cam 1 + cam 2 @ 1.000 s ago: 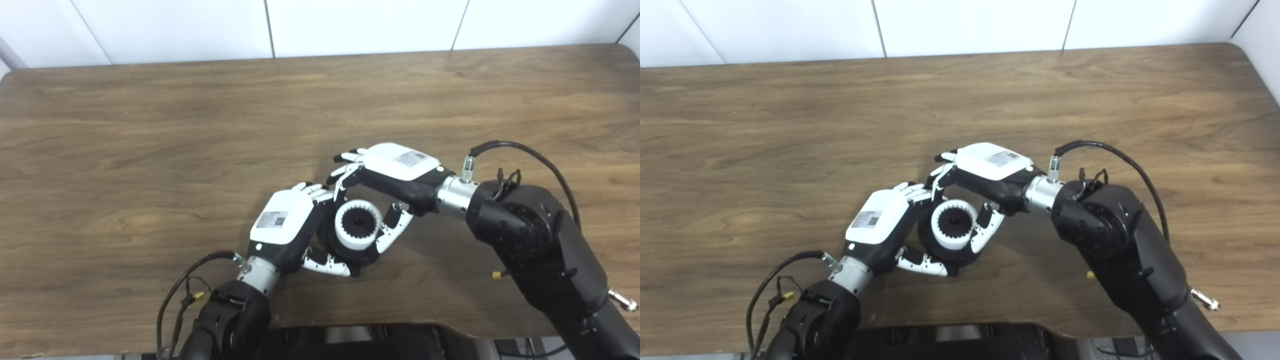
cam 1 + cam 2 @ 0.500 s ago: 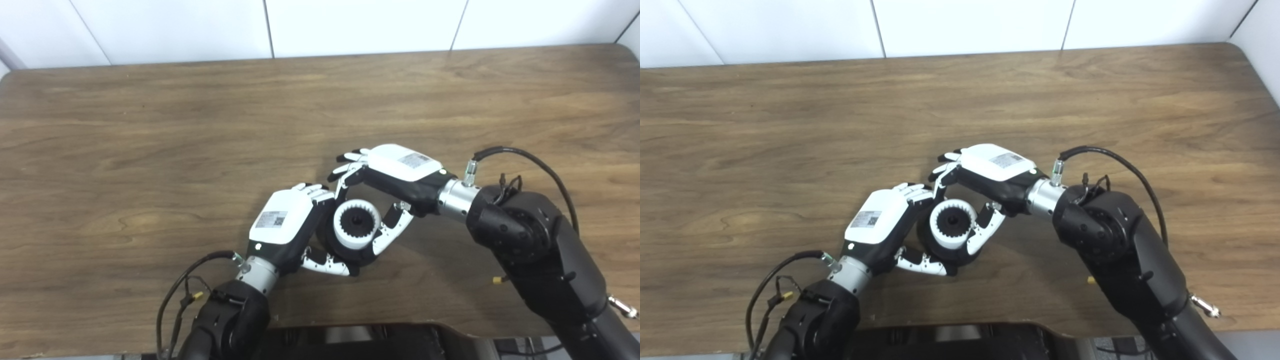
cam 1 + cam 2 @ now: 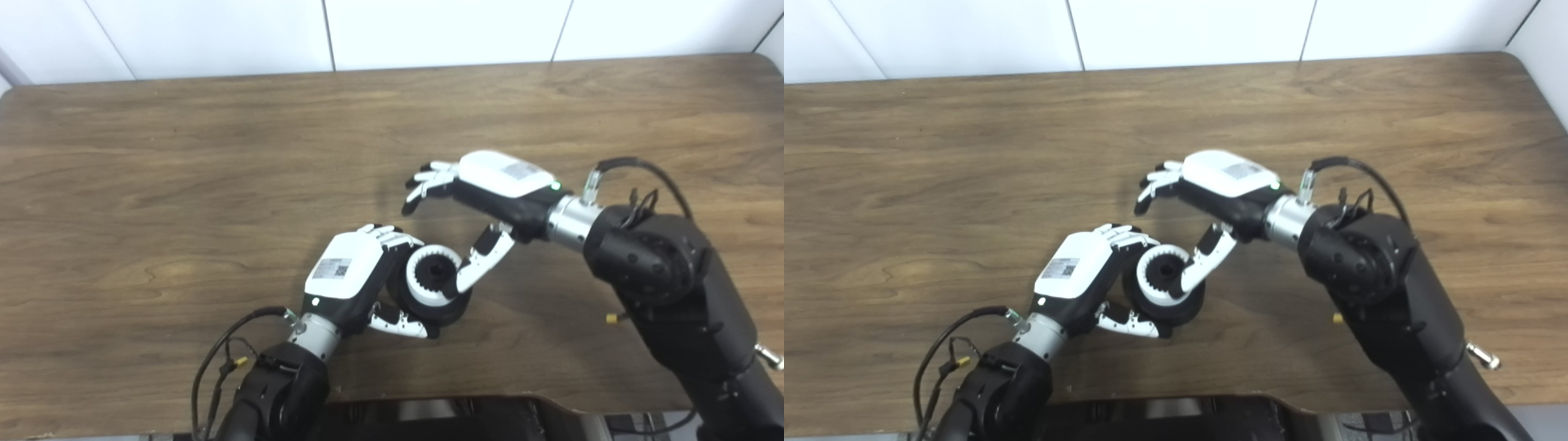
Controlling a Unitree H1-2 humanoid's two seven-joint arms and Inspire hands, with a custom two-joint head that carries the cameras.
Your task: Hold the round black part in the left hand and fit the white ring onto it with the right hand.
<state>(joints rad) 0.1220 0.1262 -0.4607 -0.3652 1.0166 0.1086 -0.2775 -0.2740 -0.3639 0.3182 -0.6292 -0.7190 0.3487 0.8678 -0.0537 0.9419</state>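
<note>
The round black part (image 3: 450, 309) rests low on the table in front of me, and my left hand (image 3: 358, 272) is shut on it from the left. The toothed white ring (image 3: 429, 274) sits on top of the black part, around its centre hub. Lifted up and to the right, my right hand (image 3: 484, 193) is open, fingers spread above the table. Only its thumb reaches down beside the ring's right edge. In the right eye view the ring (image 3: 1164, 274) and right hand (image 3: 1206, 184) show the same way.
The brown wooden table (image 3: 184, 153) stretches wide to the left and back, ending at a white wall. My right forearm (image 3: 661, 275) crosses the right side, with a black cable looped above its wrist.
My right hand has let go of the white ring and risen up and back, its fingers opening. The ring stays on the black part in my left hand.
</note>
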